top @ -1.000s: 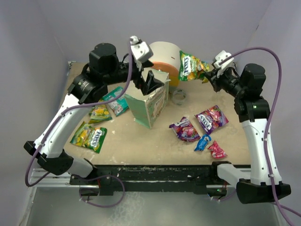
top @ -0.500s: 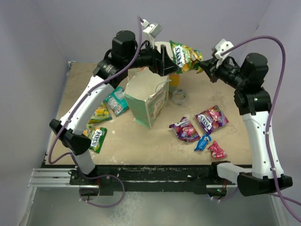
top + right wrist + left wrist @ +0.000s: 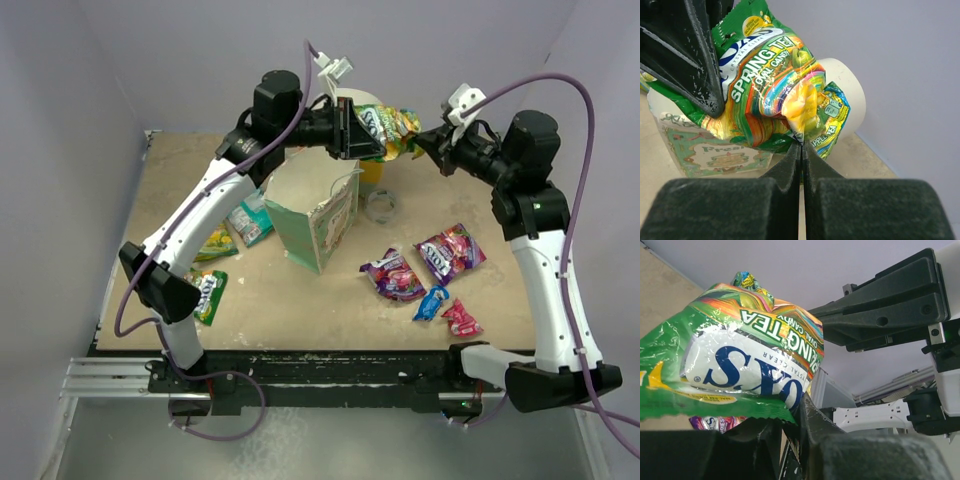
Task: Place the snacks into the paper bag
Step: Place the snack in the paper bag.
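Handing over a candy packet aloft near the paper bag | we see right fingers and left fingers both clamped on it | next, we judge: right releases, left lowers it in.

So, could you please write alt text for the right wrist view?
The right hand pinches one end of a green candy packet while the left hand grips its other end. The paper bag shows below.

Cream cylinder at back, clear ring nr it
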### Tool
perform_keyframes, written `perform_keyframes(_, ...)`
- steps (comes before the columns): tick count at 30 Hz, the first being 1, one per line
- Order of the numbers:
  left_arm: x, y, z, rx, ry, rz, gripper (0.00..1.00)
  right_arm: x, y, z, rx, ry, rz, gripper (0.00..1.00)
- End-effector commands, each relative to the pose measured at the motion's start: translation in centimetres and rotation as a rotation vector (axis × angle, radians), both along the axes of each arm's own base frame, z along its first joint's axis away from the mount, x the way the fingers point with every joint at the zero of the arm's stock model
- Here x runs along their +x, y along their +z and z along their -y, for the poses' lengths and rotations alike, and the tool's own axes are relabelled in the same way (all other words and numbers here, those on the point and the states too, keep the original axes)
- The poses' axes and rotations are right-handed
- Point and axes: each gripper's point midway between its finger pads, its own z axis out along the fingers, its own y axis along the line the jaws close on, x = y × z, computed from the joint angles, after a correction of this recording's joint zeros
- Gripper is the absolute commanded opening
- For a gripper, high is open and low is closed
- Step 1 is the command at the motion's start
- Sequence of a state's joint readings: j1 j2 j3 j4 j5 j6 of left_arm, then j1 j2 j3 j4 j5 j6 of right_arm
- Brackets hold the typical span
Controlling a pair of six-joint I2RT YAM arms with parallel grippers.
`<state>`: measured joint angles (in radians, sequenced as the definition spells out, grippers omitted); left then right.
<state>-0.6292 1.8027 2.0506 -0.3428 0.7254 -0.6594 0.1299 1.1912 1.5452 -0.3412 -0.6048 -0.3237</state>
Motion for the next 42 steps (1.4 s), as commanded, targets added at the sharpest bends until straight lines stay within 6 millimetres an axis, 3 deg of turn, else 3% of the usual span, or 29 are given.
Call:
perform_keyframes(1,-2.1,3.3,-0.5,-0.080,-0.066,0.098,0.12,-0.9,1.9,-0.8,0.027,0.043,0.067,0.00)
perform_keyframes(3,-2.4,3.8,-0.8,-0.086,-0.073,0.149,0.00,-1.1,1.7,-0.8,0.029,0.046,0.063,0.04)
perform_keyframes(8,-3.6,6.1,-2.5,-0.075,-0.060,0.377,0.00,-2.2,1.0,-0.7,0.032,0.049,0.030,0.42)
perform_keyframes(11,-4.4,7.7,-4.1,-0.051,-0.030,0.504,0.00,-3.2,0.7,-0.5,0.018,0.052,0.022,0.55)
perform_keyframes(20,-5.5,11.5,-12.0,0.008,0.149,0.724,0.00,-5.8,-2.4,1.3,-0.030,0.001,-0.027,0.63)
perform_keyframes(30,-4.6,6.9,-16.8,0.401,0.222,0.914,0.00,-5.5,-7.0,4.3,-0.099,-0.129,-0.119,0.80)
perform_keyframes(42,-2.4,0.6,-16.1,0.562,0.073,0.941,0.00,-5.2,-10.2,5.6,-0.062,-0.159,-0.192,1.00)
